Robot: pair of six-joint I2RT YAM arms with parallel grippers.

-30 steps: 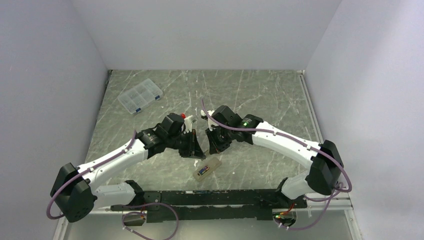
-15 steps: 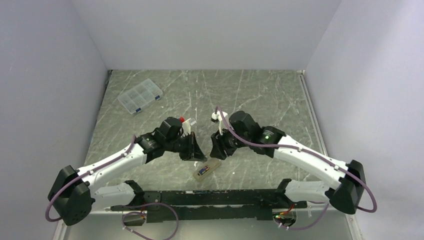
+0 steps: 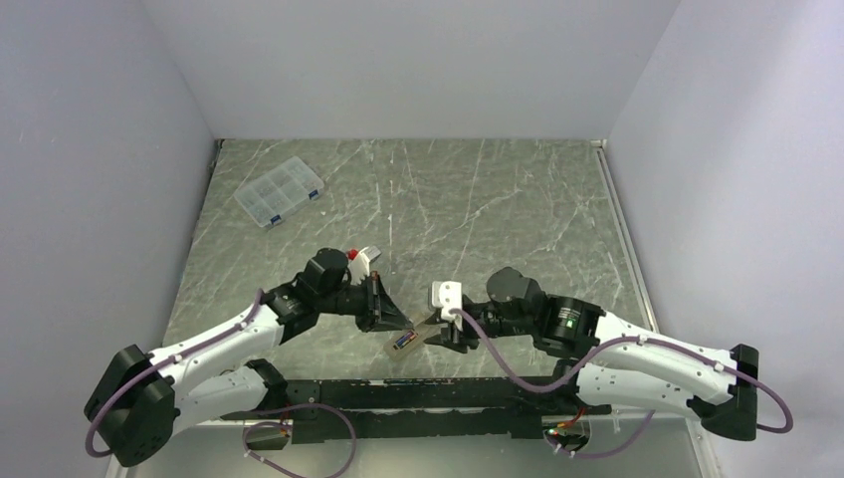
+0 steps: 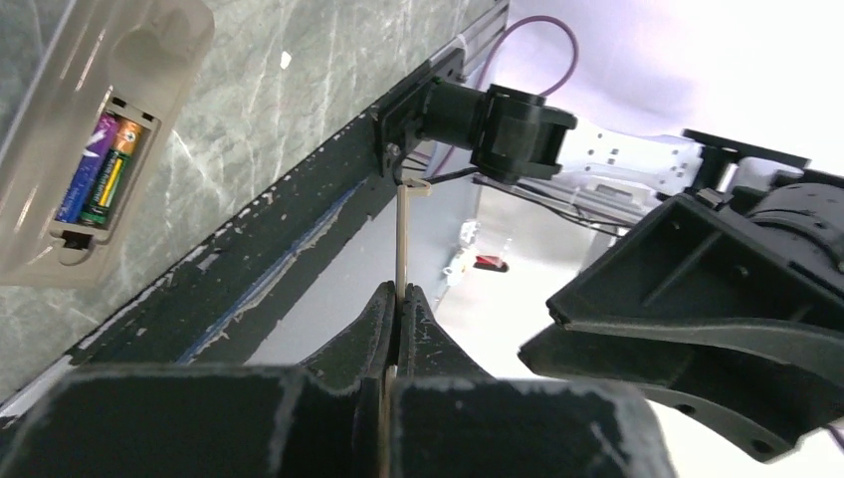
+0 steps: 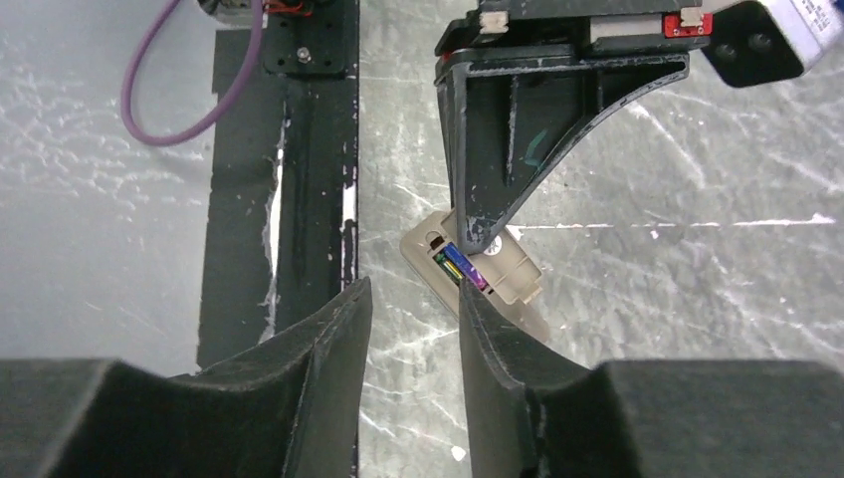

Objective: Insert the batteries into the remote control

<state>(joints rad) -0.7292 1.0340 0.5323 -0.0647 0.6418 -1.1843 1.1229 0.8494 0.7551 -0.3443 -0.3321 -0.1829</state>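
Beige plastic, back side up: the remote control [image 3: 413,335] lies flat on the grey-green marble table [image 3: 498,199], close to the near edge and just beyond the black rail [image 3: 418,393] that carries the arm bases. Its battery bay is uncovered, and the batteries [image 4: 100,169] sit in it side by side. One is blue-purple and the other darker with an orange end.

The left gripper [image 4: 400,299] hangs just beside the remote's left end. Its fingers are pressed together on a thin beige piece [image 4: 402,239], which shows edge-on and sticks out past the tips with a small hook at its far end. From the right wrist camera the tip of that gripper overlaps the remote next to the bay, though I cannot tell whether it touches.

The right gripper [image 5: 413,294] comes in low from the other side, with its fingers [image 5: 343,329] spread a little and nothing between them. They point at the remote's right end, which runs under one finger in that view.

Both arms bend inward so the two claws nearly face each other over the remote. Well apart, in the far left corner of the table, sits a clear compartmented box [image 3: 280,191].
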